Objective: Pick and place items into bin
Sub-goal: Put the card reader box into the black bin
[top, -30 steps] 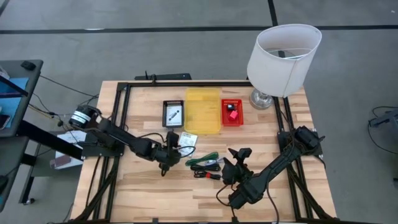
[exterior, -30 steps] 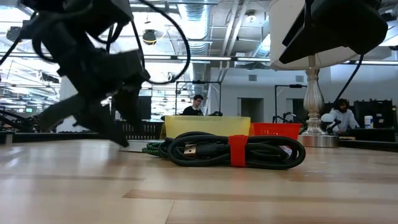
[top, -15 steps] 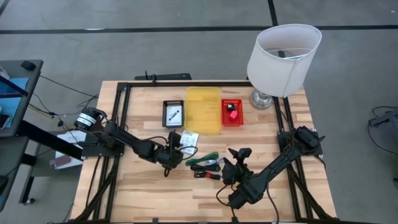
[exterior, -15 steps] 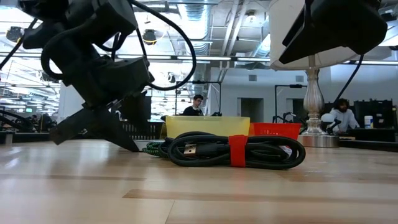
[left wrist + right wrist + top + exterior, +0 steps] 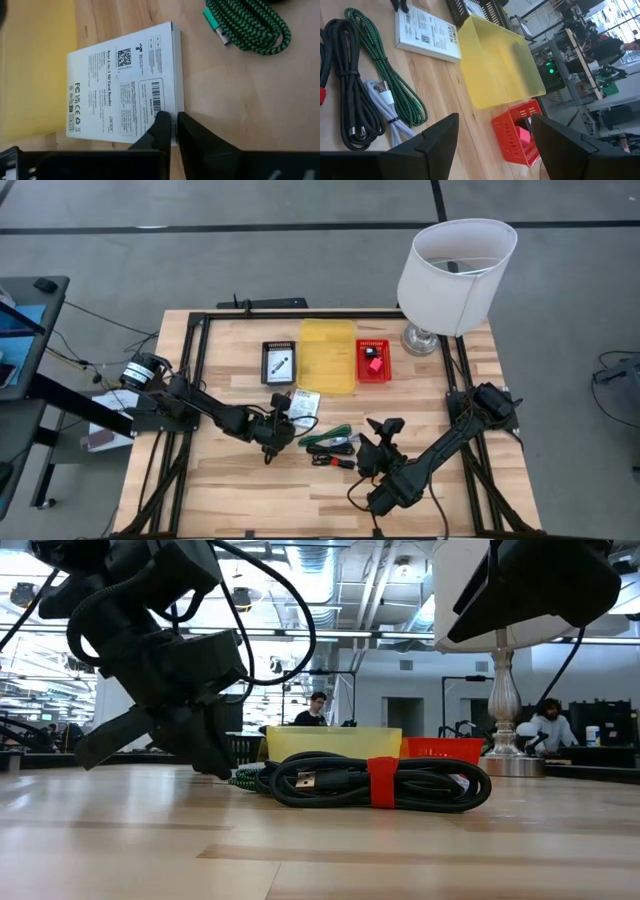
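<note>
White pack (image 5: 125, 90) beside yellow bin (image 5: 326, 356), red basket (image 5: 373, 361) holding red piece (image 5: 374, 364)

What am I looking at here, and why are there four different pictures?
It is one moment seen by four cameras: one above the table, one at table-top height, and one on each arm's wrist. Two dark robot arms work at a wooden table. The left end effector is shut on the edge of a white labelled pack, which lies flat on the wood. The right end effector is open and holds nothing. Nearby lie a green-and-black cable, a black cable with a red band and a white cable. Behind them are a yellow bin, a red basket, a black tray and a lamp.
</note>
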Tool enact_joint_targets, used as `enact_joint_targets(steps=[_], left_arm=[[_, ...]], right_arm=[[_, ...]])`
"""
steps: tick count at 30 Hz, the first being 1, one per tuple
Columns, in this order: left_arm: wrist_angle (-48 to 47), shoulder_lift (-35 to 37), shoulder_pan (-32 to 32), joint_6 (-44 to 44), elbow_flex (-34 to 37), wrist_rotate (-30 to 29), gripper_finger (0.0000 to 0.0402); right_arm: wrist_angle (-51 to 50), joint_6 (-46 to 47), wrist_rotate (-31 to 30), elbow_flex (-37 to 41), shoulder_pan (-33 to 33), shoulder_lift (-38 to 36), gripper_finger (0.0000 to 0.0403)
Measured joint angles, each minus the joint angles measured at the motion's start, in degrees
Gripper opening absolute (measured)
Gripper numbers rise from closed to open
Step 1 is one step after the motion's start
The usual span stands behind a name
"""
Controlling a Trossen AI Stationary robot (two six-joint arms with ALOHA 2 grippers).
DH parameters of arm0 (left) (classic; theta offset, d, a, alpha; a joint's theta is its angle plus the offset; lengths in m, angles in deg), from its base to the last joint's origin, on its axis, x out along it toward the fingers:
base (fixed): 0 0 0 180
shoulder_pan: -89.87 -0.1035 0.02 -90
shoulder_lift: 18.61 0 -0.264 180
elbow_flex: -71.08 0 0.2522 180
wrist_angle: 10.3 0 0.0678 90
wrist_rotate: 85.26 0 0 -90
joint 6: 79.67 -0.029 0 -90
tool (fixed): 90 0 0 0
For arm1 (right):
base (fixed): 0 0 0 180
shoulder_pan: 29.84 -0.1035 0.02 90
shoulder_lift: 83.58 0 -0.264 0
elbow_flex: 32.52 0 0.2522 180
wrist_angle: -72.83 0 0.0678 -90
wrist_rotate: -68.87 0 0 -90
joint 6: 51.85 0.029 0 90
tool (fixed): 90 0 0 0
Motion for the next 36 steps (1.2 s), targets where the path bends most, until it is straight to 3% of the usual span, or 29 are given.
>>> enact_joint_targets(steps=[8,22,36], left_arm=[[0.07,-0.13,4.55,5.36,0.09,-1.77,0.0001],[-1.07,-0.51,14.12,14.19,0.28,-11.74,0.0000],[-15.40,-0.65,16.97,15.79,-8.00,-19.71,0.0002]], right_arm=[[0.24,0.00,-0.02,0.00,0.00,-0.01,0.0244],[0.41,-0.02,-0.04,0.00,0.00,0.01,0.0244],[0.48,-0.02,-0.06,0.00,0.00,0.01,0.0244]])
